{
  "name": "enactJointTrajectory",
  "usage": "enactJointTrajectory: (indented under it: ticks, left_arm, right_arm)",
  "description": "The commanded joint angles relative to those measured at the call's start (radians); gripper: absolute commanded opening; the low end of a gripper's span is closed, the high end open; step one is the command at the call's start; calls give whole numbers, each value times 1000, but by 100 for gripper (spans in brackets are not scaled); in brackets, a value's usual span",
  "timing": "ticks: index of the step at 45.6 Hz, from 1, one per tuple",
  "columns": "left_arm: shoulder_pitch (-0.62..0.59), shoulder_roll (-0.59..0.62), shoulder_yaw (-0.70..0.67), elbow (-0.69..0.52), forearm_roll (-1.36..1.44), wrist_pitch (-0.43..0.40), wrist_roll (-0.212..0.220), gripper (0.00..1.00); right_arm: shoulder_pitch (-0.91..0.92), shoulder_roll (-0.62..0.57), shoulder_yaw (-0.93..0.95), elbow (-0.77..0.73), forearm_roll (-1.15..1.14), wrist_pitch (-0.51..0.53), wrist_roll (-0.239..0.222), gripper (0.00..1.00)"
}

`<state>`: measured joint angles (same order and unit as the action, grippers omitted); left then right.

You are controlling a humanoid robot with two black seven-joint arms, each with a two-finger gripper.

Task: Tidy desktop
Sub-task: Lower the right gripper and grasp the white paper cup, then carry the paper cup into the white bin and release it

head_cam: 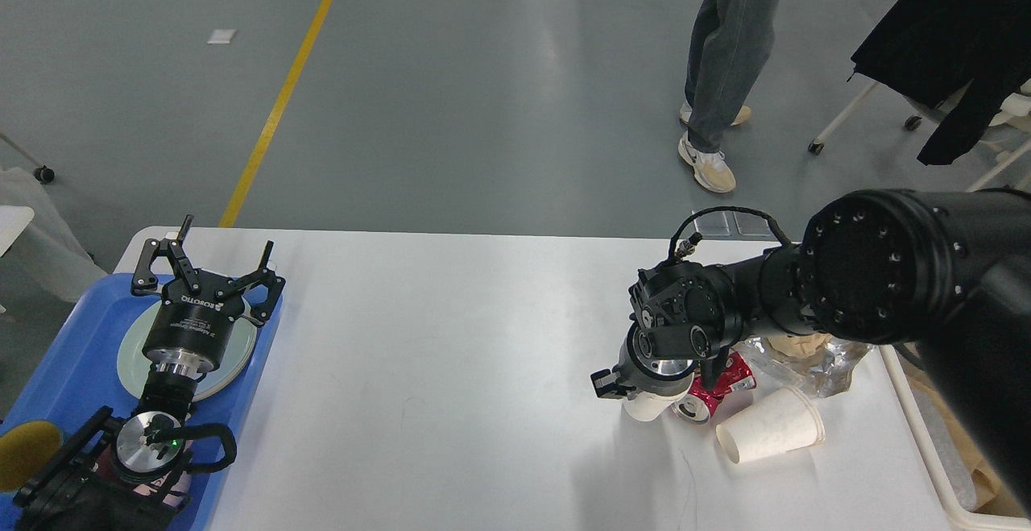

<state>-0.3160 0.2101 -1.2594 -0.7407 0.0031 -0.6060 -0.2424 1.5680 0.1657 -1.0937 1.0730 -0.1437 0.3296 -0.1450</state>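
The white desktop point(451, 354) fills the lower view. My right gripper point(651, 387) points down over an upright white paper cup point(647, 408), its fingers closed; its body hides whether they grip. Beside the cup lie a crushed red can point(713, 392), a second paper cup point(769, 428) on its side, and crumpled clear plastic with brown paper point(805, 354). My left gripper point(221, 250) is open and empty above a pale plate point(129, 362) on the blue tray point(72, 354).
A cream-white bin's rim point(918, 434) runs along the table's right edge. A yellow object point(24, 454) sits on the tray's near end. A person point(725, 56) walks on the floor beyond the table. A chair with a dark coat point(950, 39) stands at the far right.
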Motion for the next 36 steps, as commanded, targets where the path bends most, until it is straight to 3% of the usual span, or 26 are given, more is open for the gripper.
enactJointTrajectory:
  ticks: [1,10,24,30,36]
  left_arm:
    - [0,0,0,0,0,0,0,97]
    - [0,0,0,0,0,0,0,97]
    - [0,0,0,0,0,0,-1,97]
    - [0,0,0,1,0,0,0,97]
    - [0,0,0,0,0,0,0,97]
  right_arm:
    - [56,-12,-2,50,44,20,-1,0]
    - [153,-46,-2,128,88,60,1,0]
    - [483,-247,-21,375,164,190,5,0]
    - [668,-334,-109,482,173,240,12,0]
    - [765,-350,-233,525,251,266,16,0]
